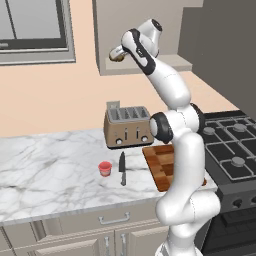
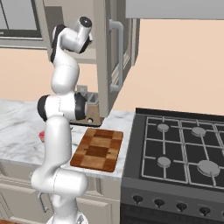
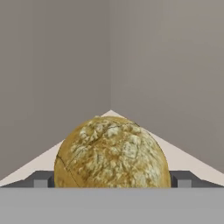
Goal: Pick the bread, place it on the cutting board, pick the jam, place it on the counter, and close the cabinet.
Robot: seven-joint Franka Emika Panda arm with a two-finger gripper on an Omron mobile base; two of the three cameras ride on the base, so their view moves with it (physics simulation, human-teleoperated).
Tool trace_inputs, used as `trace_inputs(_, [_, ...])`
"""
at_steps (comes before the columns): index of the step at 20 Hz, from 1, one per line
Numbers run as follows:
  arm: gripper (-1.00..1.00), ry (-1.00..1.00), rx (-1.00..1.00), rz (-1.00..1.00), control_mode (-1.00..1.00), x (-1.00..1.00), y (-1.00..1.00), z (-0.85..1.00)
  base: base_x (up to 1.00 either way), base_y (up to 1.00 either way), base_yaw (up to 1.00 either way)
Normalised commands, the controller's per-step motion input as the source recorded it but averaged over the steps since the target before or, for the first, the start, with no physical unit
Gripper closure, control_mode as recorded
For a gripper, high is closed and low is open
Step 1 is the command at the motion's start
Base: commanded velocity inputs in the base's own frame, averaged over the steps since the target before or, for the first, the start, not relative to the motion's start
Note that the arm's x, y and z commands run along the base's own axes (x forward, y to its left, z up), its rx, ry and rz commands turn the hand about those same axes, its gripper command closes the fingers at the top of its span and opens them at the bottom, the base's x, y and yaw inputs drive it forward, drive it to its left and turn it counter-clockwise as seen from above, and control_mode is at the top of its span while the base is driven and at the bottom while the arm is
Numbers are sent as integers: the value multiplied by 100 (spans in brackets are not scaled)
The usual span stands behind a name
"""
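The bread (image 3: 111, 153), a round golden-brown loaf, rests on the pale shelf inside the cabinet (image 1: 135, 30). My gripper (image 3: 112, 180) is closed on it, one dark fingertip (image 3: 41, 180) on each side against the crust. From the left base view the gripper (image 1: 116, 54) reaches into the cabinet's lower shelf with the bread (image 1: 120, 56) at its tip. The jam (image 1: 105, 168), a small red jar, stands on the marble counter (image 1: 50, 165). The checkered cutting board (image 2: 98, 148) lies bare beside the stove. The cabinet door (image 2: 114, 48) stands open.
A toaster (image 1: 127, 127) stands at the back of the counter below the cabinet. A black knife (image 1: 122, 169) lies between the jam and the board. A gas stove (image 2: 183, 148) adjoins the counter on the right. A window (image 1: 32, 25) is at the left.
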Motion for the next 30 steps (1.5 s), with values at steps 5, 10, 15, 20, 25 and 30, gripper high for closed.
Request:
trace_inputs(5, [100, 0, 0, 0, -100, -12, 0, 8, 0, 0, 0])
trace_inputs(10, [100, 0, 0, 0, -100, -21, -4, 14, 0, 0, 0])
trace_inputs(15, [100, 0, 0, 0, -100, -30, -7, 10, 0, 0, 0])
trace_inputs(20, [100, -2, 0, 0, -100, -31, -9, 0, 0, 0, 0])
trace_inputs(25, [100, -8, 0, 0, -100, -34, -3, -1, 0, 0, 0])
trace_inputs(30, [100, -15, 0, -1, -100, -41, 0, -6, 0, 0, 0])
